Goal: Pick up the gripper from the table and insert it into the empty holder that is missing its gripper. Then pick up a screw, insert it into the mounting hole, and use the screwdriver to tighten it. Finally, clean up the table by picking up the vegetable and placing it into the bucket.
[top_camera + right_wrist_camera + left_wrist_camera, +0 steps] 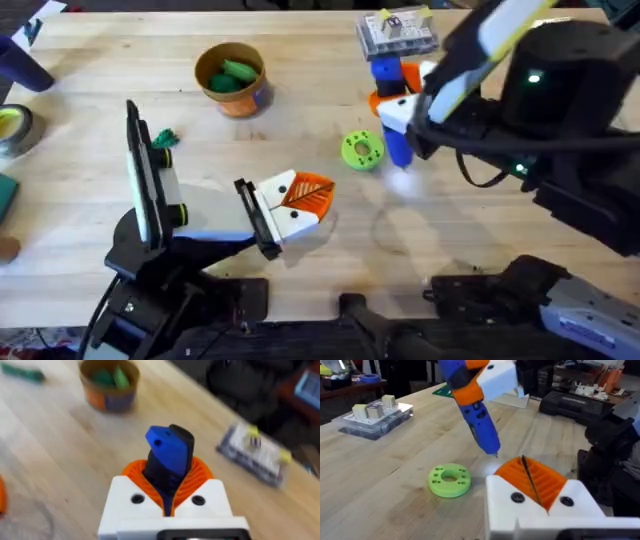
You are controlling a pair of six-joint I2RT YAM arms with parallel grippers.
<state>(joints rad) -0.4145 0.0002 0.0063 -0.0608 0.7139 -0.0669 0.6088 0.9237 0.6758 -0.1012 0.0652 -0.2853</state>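
My right gripper [398, 105] is shut on the blue screwdriver [392, 120], which stands nearly upright with its black cap [182, 437] toward the wrist camera. Its tip [495, 452] hovers well above the table [450, 230], beside a green ring-shaped disc [362, 150]. My left gripper [322, 190] is held well above the table's middle, its orange lattice fingers [545, 480] shut and pointing at the disc [449, 480]. A small green vegetable [163, 138] lies on the wood at the left. The orange-tan bucket [245, 98] holds green pieces. The loose gripper and the empty holder are out of view.
A clear parts box [397, 30] stands at the back right, behind the screwdriver. At the left edge sit a grey tape roll [12, 128] with a yellow centre and a dark blue object [20, 60]. Dark equipment crowds the right side [580, 150].
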